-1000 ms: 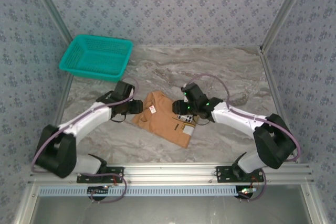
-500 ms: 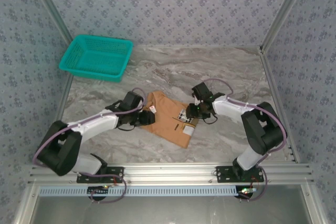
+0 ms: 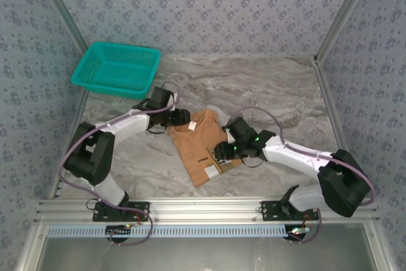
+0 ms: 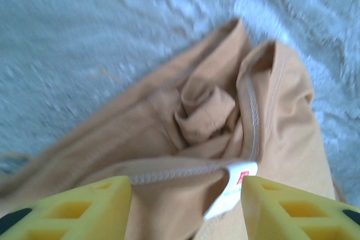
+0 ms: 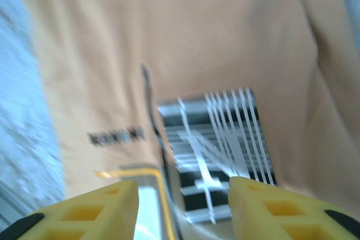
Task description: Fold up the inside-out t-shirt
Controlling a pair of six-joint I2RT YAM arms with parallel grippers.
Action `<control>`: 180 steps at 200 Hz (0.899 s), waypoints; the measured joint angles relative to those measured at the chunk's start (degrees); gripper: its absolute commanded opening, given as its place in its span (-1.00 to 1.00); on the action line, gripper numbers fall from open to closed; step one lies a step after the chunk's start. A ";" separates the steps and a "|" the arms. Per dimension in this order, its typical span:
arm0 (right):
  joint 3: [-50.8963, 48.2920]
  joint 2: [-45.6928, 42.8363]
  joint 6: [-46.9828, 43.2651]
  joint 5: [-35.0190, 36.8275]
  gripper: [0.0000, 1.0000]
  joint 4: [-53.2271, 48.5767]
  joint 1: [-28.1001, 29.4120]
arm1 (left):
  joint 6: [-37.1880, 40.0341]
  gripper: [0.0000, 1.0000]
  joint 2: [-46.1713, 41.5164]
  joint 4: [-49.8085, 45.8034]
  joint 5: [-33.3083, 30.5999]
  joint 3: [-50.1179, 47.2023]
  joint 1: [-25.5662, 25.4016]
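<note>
Down-table from the teal mesh basket (image 3: 115,68), toward the arm bases and well apart from it, the inside-out t-shirt (image 3: 202,147) lies as a narrow folded bundle on the marble-patterned table (image 3: 285,93). The left gripper (image 3: 184,118) sits at the shirt's end nearest the basket. In its wrist view the yellow jaws stand apart over the bunched collar, with the white neck tag (image 4: 236,186) just beside one finger and nothing pinched. The right gripper (image 3: 221,152) is at the shirt's edge farthest from the basket. Its jaws are likewise parted and empty above the striped print (image 5: 219,139), though that view is blurred. The risk I see lies at the collar: the cloth there is rumpled in several layers, so closing could catch only the tag or a single ply and drag the bundle open. Uneven pulls from the two arms would also skew the folded edges.
</note>
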 measured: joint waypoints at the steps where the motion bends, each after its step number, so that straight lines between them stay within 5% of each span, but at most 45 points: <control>1: 0.24 0.09 -0.24 -0.09 0.04 0.20 -0.31 | 0.04 0.14 -0.11 0.04 -0.04 -0.04 0.09; 66: 22.03 23.96 -9.60 -2.86 0.01 10.12 -13.84 | -1.27 0.04 -7.30 0.46 0.85 -6.29 6.86; 104: 28.79 33.16 -13.31 -6.08 -0.06 9.88 -14.88 | -1.49 -0.06 -3.78 -0.59 3.30 -6.27 7.02; 180: 33.09 37.64 -16.04 -7.54 -0.17 9.40 -14.45 | -1.27 -0.33 0.20 -1.99 5.90 -6.16 6.97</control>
